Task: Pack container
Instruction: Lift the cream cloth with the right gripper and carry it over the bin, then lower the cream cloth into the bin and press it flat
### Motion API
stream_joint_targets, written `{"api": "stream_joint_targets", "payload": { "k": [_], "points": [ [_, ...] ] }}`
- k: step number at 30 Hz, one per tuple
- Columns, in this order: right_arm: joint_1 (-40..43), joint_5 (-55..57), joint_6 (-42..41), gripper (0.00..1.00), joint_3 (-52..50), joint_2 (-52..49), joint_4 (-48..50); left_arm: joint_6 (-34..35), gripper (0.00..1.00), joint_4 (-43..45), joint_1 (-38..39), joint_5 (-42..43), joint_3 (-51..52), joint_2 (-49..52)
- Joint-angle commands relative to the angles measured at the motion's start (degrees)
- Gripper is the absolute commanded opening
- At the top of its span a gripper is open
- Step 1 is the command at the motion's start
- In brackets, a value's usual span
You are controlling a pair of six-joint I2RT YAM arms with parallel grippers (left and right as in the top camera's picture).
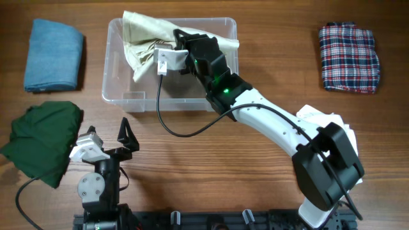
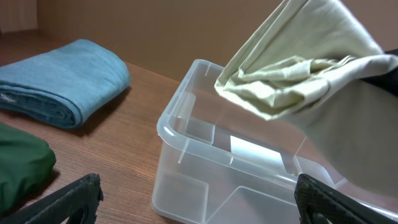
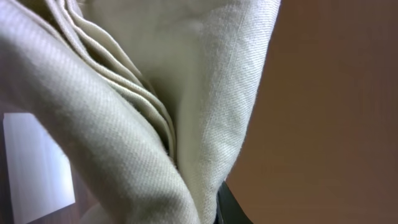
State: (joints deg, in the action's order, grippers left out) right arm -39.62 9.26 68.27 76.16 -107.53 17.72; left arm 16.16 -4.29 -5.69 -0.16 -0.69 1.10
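Observation:
The clear plastic container (image 1: 115, 76) stands at the back middle of the table and shows in the left wrist view (image 2: 180, 124). My right gripper (image 1: 181, 46) is over the container, shut on a folded cream cloth (image 1: 144, 35) that hangs over the bin's back left part. The cloth fills the right wrist view (image 3: 124, 93) and shows in the left wrist view (image 2: 298, 68). My left gripper (image 1: 110, 142) is open and empty near the front edge, pointing at the container (image 2: 199, 199).
A folded blue cloth (image 1: 54, 54) lies at the back left (image 2: 62, 78). A dark green cloth (image 1: 45, 137) lies at the front left (image 2: 18, 168). A red plaid cloth (image 1: 348, 57) lies at the back right. White cloth (image 1: 319, 121) lies under the right arm.

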Motion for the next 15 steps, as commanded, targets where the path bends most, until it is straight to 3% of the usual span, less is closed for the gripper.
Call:
{"api": "stream_joint_targets", "payload": {
  "k": [1,15],
  "points": [
    [-0.2,0.8,2.7,0.04,0.8,-1.8,1.8,-0.9,1.00,0.2,0.2,-0.6,0.3,-0.4],
    [-0.3,-1.8,6.8,0.04,0.8,-8.3,6.3,-0.9,1.00,0.2,0.2,-0.6,0.3,-0.4]
  ]
}}
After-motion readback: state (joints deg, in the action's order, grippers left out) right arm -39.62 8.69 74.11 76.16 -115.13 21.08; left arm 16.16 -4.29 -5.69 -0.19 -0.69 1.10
